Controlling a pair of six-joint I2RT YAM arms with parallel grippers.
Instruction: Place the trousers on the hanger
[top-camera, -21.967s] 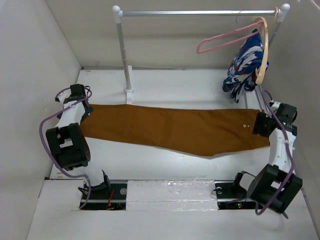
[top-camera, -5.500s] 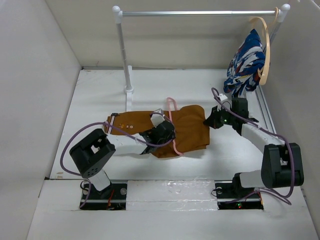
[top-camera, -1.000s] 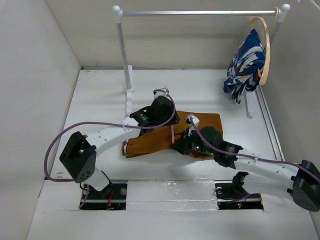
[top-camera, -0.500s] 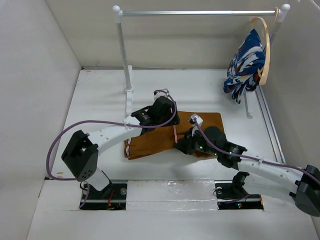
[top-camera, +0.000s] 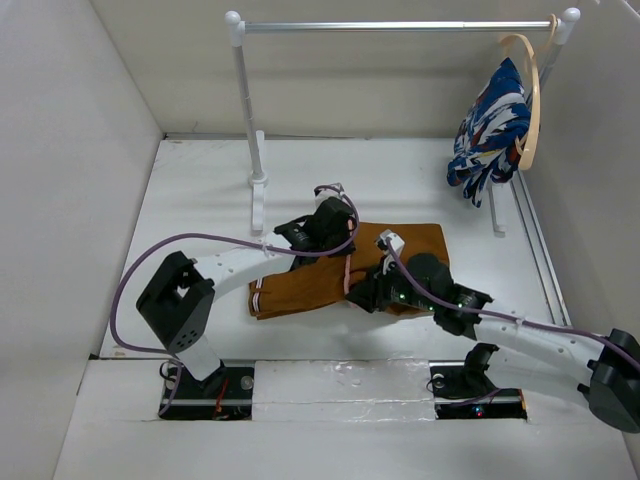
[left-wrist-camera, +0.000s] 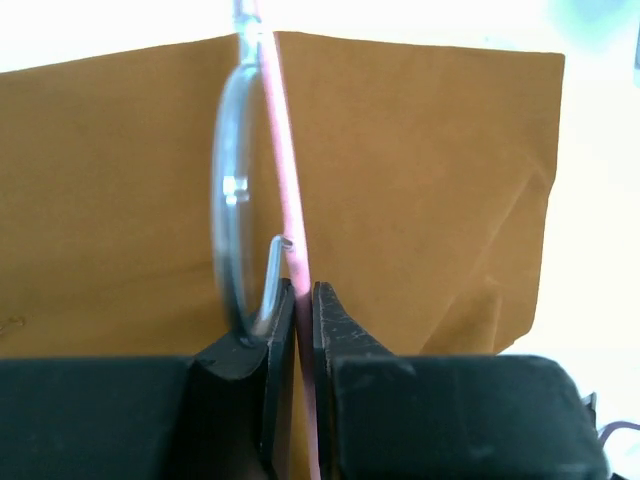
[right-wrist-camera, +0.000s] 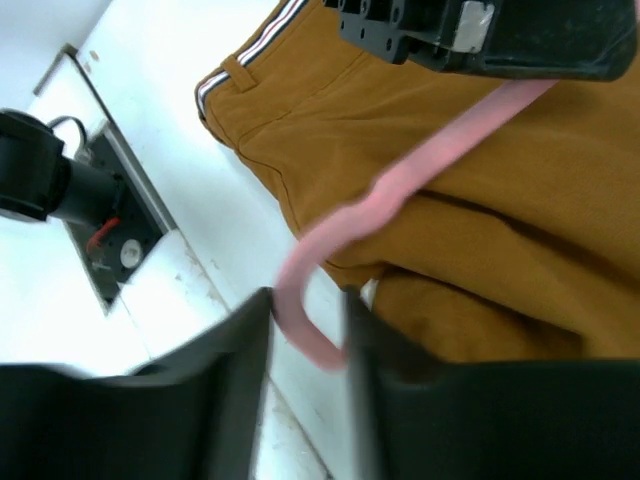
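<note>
Now the hanger (left-wrist-camera: 281, 150) sits pinched in the left claw (left-wrist-camera: 300, 295).

Centre crowded, edges open
The left arm (top-camera: 235, 265) and right arm (top-camera: 520, 335) meet over the trousers (top-camera: 300, 285) and hanger (top-camera: 346, 272); bare table (top-camera: 190, 200) runs left and behind, up to the post (top-camera: 247, 110); the hung garment (top-camera: 490, 130) fills the far right corner.

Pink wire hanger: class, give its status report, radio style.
Left gripper shut on thin pink wire hanger. Right gripper open, jaws straddling its curved end. Rust-brown cloth trousers folded flat beneath. Nothing blocking.
</note>
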